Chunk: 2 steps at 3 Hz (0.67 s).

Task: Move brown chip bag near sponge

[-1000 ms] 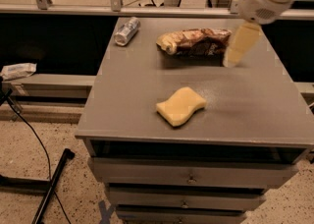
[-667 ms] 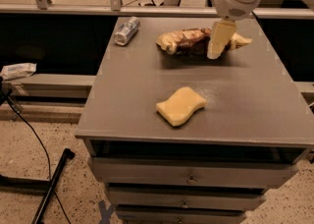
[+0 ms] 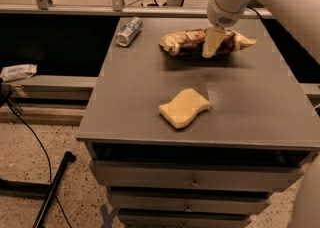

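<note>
One brown chip bag (image 3: 181, 42), one sponge (image 3: 184, 107), one silver can (image 3: 129, 31), one grey table (image 3: 250, 97), one gripper (image 3: 210, 51) over the bag at the table's one o'clock

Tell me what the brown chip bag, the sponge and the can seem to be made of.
The brown chip bag: likely thin plastic film, crinkled, glossy. The sponge: probably foam, matte pale yellow. The can: seemingly metal, silver sheen. The gripper hangs over the bag's middle.

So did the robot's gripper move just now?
Yes. The gripper slid left, toward the can. It is now over the middle of the bag, not at its right end.
</note>
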Available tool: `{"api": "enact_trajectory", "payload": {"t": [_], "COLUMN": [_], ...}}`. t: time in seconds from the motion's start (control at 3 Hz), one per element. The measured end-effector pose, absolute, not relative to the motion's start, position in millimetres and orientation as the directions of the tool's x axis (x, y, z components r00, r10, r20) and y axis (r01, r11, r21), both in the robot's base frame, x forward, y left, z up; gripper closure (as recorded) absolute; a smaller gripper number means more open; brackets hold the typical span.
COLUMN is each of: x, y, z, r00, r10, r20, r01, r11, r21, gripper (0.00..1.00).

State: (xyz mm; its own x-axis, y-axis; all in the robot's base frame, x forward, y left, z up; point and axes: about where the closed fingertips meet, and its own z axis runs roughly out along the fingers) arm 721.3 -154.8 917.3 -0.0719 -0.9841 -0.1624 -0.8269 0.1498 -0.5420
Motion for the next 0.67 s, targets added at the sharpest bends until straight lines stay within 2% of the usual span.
{"api": "enact_trajectory", "payload": {"t": [0.33,0.67], "x": [729.8,729.3], "y": [-159.0,-160.9], "z": [895.3,892.5], "r00": [-0.093,-0.091], "r10": [-0.979,-0.976], "r20": [-0.181,-0.196], "r01": [-0.843,-0.846], "r11": [0.174,0.179], "r21": [-0.509,-0.501], "gripper": [0.48,0.72]}}
